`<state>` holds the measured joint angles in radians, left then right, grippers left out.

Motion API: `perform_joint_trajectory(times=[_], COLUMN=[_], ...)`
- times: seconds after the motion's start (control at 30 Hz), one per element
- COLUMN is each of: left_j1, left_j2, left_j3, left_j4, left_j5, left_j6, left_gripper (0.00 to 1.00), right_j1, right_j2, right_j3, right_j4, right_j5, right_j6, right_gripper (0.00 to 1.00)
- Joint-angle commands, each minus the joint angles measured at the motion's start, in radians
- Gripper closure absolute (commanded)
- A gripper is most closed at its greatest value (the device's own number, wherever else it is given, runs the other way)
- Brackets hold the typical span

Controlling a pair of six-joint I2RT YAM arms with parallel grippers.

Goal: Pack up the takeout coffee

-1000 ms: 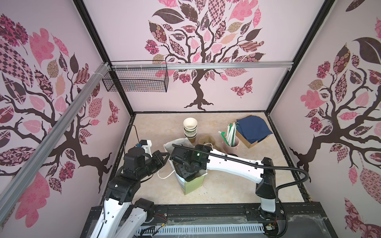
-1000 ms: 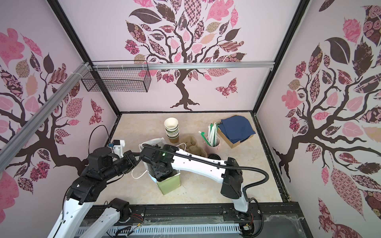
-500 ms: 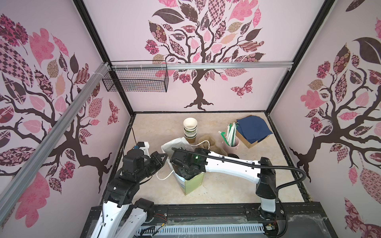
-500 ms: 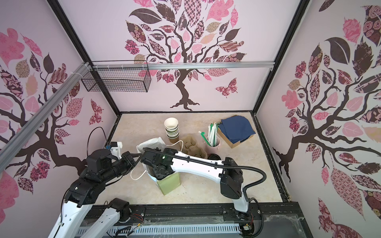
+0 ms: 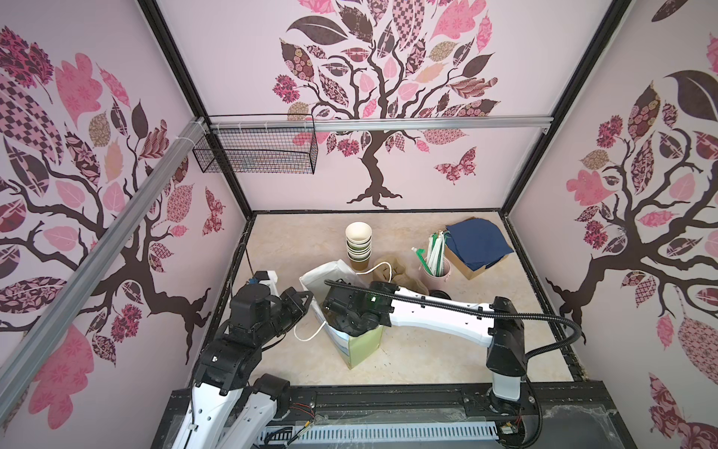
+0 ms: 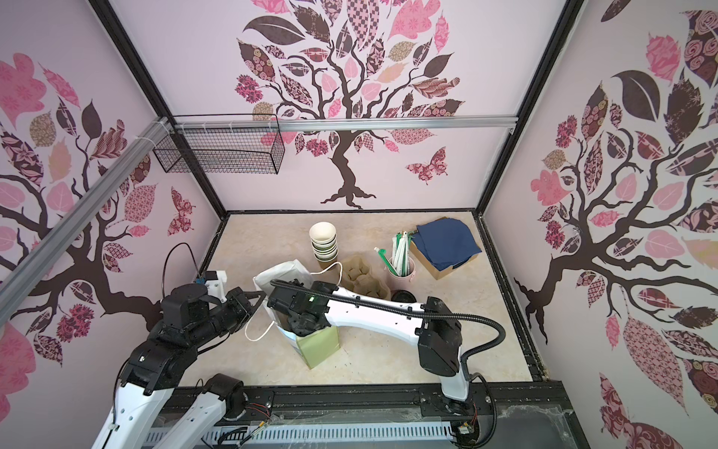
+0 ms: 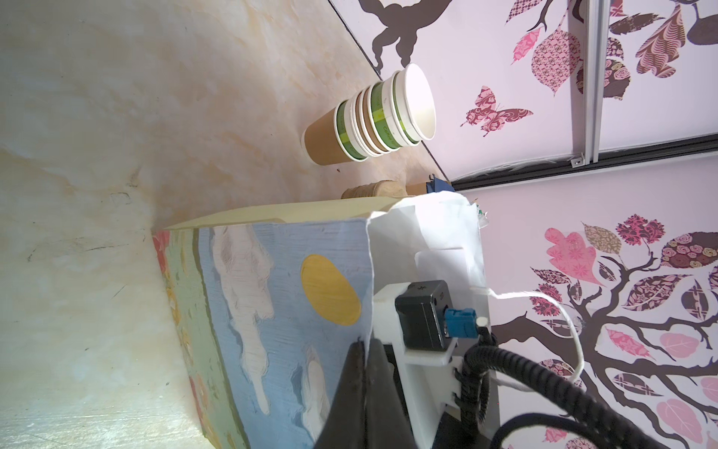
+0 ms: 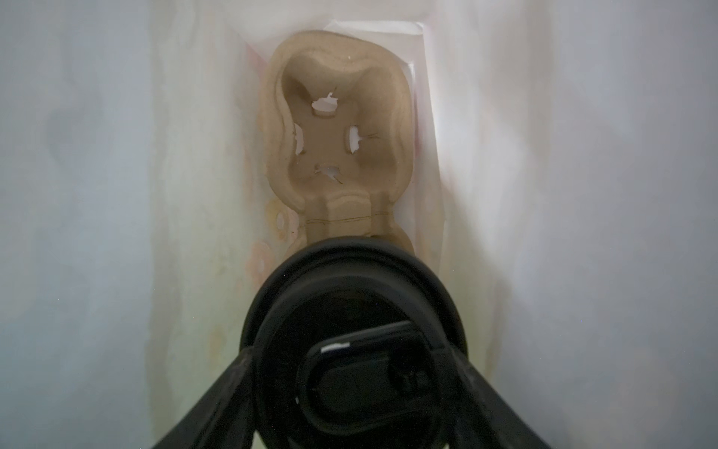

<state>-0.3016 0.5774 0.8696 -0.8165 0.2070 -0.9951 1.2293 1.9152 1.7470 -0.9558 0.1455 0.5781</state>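
Takeout coffee is down inside the paper bag. In the right wrist view only its black lid shows, above the near pocket of the cardboard cup carrier that lies on the bag's floor. The right jaws stand wide and clasp the cup, one finger against each side of the lid's rim. The left jaws are closed tight on the white top edge of the bag, as the left wrist view shows, and hold its mouth open.

Over the last second the right arm has sunk a little deeper into the bag's mouth. In both top views its wrist now sits lower between the bag's walls than it did. The bag's mouth and the left arm have shifted slightly to the left; the gap of the right jaws looks unchanged. The stack of empty cups stands where it stood, well behind the bag on the tabletop.

I judge that the lowering is nearly done and the cup is coming to the carrier rather than travelling to the bag. The lid hides the cup's base, so I cannot tell whether it is seated in the pocket. Once it is, the remaining work is to release it upright and lift the arm out without dragging the bag's wall.
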Motion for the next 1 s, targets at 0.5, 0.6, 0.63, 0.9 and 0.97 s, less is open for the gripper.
perform_joint_trajectory(times=[0.5, 0.6, 0.63, 0.9, 0.97], left_j1=[-0.002, -0.002, -0.002, -0.001, -0.002], left_j2=[-0.013, -0.013, -0.013, -0.014, -0.014], left_j3=[-0.035, -0.037, -0.036, -0.037, -0.037], left_j4=[0.005, 0.005, 0.006, 0.008, 0.008], left_j5=[-0.026, -0.029, -0.03, -0.037, -0.04], left_j6=[-0.009, -0.01, -0.01, -0.01, -0.01], left_gripper=[1.0, 1.0, 1.0, 1.0, 1.0], right_j1=[0.007, 0.007, 0.006, 0.007, 0.006], right_j2=[-0.009, 0.005, 0.009, 0.031, 0.033], right_j3=[-0.029, -0.049, -0.058, -0.134, -0.157], right_j4=[0.065, 0.06, 0.06, 0.048, 0.046], right_j5=[-0.109, -0.126, -0.131, -0.143, -0.142], right_j6=[-0.032, -0.053, -0.059, -0.095, -0.1], right_gripper=[0.45, 0.45, 0.45, 0.45, 0.45])
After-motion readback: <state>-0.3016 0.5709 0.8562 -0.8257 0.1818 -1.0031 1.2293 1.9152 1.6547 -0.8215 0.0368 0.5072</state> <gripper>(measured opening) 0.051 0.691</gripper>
